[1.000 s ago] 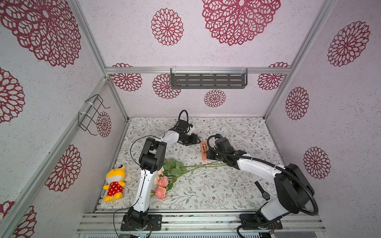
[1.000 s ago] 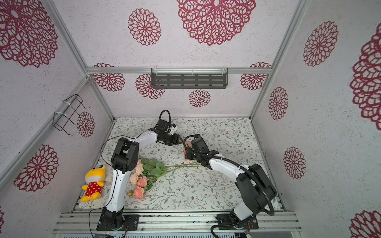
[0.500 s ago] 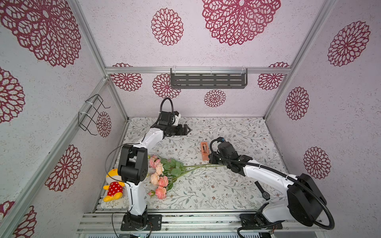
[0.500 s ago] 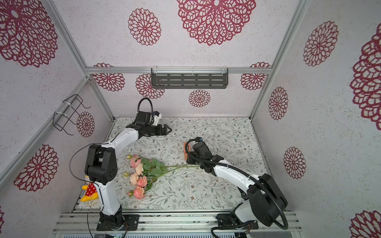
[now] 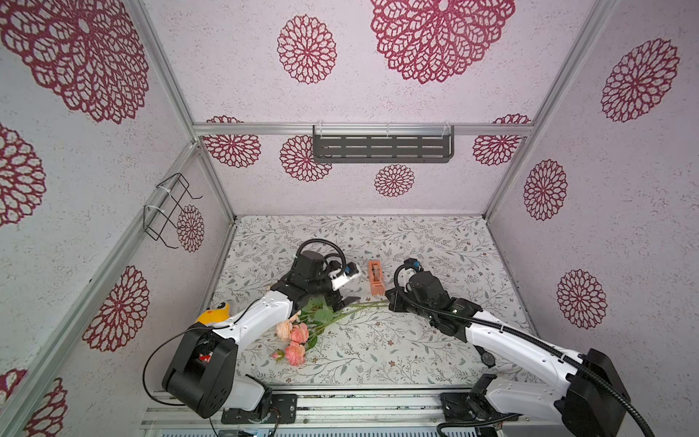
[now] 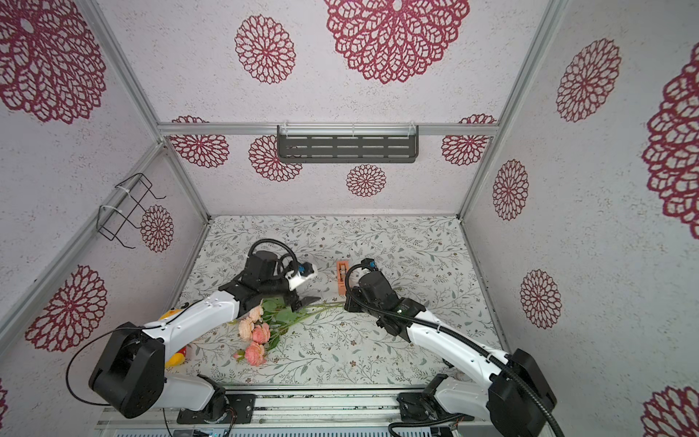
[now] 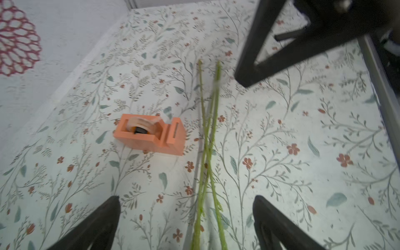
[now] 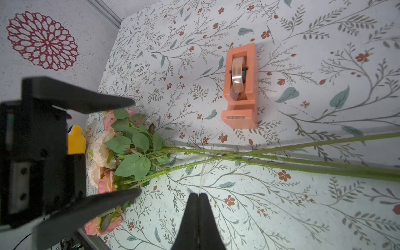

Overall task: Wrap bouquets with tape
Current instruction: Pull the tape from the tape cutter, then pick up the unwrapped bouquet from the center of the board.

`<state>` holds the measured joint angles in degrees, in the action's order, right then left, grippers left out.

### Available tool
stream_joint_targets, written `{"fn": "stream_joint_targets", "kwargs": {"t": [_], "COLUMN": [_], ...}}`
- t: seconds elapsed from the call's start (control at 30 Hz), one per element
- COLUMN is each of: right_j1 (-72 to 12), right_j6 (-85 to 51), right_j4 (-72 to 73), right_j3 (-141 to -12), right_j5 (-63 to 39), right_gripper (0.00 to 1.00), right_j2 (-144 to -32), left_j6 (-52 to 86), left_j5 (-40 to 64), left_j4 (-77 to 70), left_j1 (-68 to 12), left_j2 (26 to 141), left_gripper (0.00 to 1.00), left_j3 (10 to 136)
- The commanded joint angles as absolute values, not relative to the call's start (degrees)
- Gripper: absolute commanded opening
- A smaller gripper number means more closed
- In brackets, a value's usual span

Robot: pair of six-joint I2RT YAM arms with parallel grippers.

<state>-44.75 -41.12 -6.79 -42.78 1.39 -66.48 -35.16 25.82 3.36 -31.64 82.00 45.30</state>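
The bouquet (image 5: 299, 333) lies on the table with its pink and peach blooms (image 6: 255, 333) toward the front left. Its green stems (image 8: 281, 160) run right toward my right gripper. My left gripper (image 5: 342, 302) hangs open well above the stems (image 7: 205, 151) near the leaves, one finger on each side. My right gripper (image 8: 198, 193) is shut on a thin clear strip of tape (image 8: 202, 175) that reaches the stems. The orange dispenser (image 5: 375, 277) with the tape roll (image 8: 237, 71) stands just behind the stems, untouched.
A yellow plush toy (image 5: 217, 312) sits at the front left, mostly behind my left arm. A grey slotted shelf (image 5: 382, 147) hangs on the back wall and a wire basket (image 5: 166, 212) on the left wall. Walls close the table on three sides.
My left gripper opened wide, swung away from the dispenser toward the back left, then came over the stems by the leaves. My right gripper stayed shut at the stems.
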Motion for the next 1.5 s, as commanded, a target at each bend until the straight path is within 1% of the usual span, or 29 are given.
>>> {"fn": "stream_joint_targets", "kwargs": {"t": [0.0, 0.1, 0.17, 0.23, 0.3, 0.47, 0.63, 0.7, 0.73, 0.8, 0.9, 0.97, 1.07, 1.23, 1.3, 1.33, 1.4, 1.47], "right_j1": [-45.61, -45.62, -45.62, -45.61, -45.57, -45.54, -45.53, -45.44, -45.36, -45.27, -45.10, -45.05, -44.74, -44.56, -44.56, -44.56, -44.56, -44.94], "right_j6": [-43.46, -43.59, -43.42, -43.51, -43.73, -44.03, -44.30, -44.30, -44.21, -44.17, -44.21, -44.21, -44.13, -44.06, -44.12, -44.21, -44.20, -44.90], "right_j4": [-5.77, -5.54, -5.70, -5.65, -5.22, -4.88, -4.74, -5.20, -5.59, -6.19, -6.26, -6.17, -6.15, -5.74, -4.36, -3.48, 0.04, 3.45], "right_j3": [-41.29, -40.72, -40.62, -40.23, -39.50, -38.07, -36.87, -36.74, -36.68, -36.65, -36.23, -36.04, -35.86, -35.53, -35.01, -34.67, -33.44, -32.10], "right_j5": [1.72, 2.36, 3.13, 3.59, 3.81, 4.19, 5.69, 6.27, 6.69, 7.11, 7.73, 8.02, 7.94, 7.50, 6.12, 5.50, 2.20, -0.37], "right_gripper": [0.00, 0.00, 0.00, 0.00, 0.00, 0.00, 0.00, 0.00, 0.00, 0.00, 0.00, 0.00, 0.00, 0.00, 0.00, 0.00, 0.00, 0.00], "right_j2": [-63.79, -63.19, -62.94, -62.70, -62.32, -61.69, -60.18, -59.68, -59.36, -58.82, -58.03, -57.75, -57.74, -57.95, -58.38, -58.78, -59.85, -60.78], "left_j6": [-43.89, -44.82, -45.65, -45.70, -46.27, -46.27, -47.83, -48.38, -48.64, -49.35, -49.99, -49.75, -49.40, -49.53, -49.40, -49.27, -48.09, -46.22], "left_j5": [17.09, 9.55, 5.44, 3.58, 2.56, 4.56, 5.65, 4.13, 3.58, 3.47, 3.91, 2.55, 0.73, 1.58, 2.15, 2.34, 2.36, 2.39], "left_j4": [-1.00, -2.77, -3.09, -2.74, -2.97, 1.44, 4.47, 8.85, 12.36, 17.28, 19.65, 22.64, 25.65, 23.24, 22.71, 22.68, 23.05, 24.32], "left_j1": [-35.97, -40.33, -41.05, -41.01, -40.79, -39.09, -38.49, -38.54, -38.50, -38.45, -38.67, -38.75, -38.82, -38.72, -38.76, -38.76, -38.76, -38.56], "left_j2": [82.49, 87.49, 92.20, 95.65, 97.86, 101.32, 102.60, 103.35, 103.80, 104.52, 105.50, 107.20, 109.43, 106.93, 105.23, 104.77, 104.01, 103.66], "left_gripper": [0.98, 0.99, 0.90, 0.83, 0.80, 0.75, 0.63, 0.61, 0.58, 0.47, 0.43, 0.36, 0.34, 0.18, 0.08, 0.05, 0.00, 0.00], "left_j3": [41.86, 41.99, 43.50, 45.02, 46.03, 50.23, 51.93, 53.96, 55.52, 57.86, 59.22, 60.94, 62.95, 61.50, 61.34, 61.58, 62.41, 63.92]}}
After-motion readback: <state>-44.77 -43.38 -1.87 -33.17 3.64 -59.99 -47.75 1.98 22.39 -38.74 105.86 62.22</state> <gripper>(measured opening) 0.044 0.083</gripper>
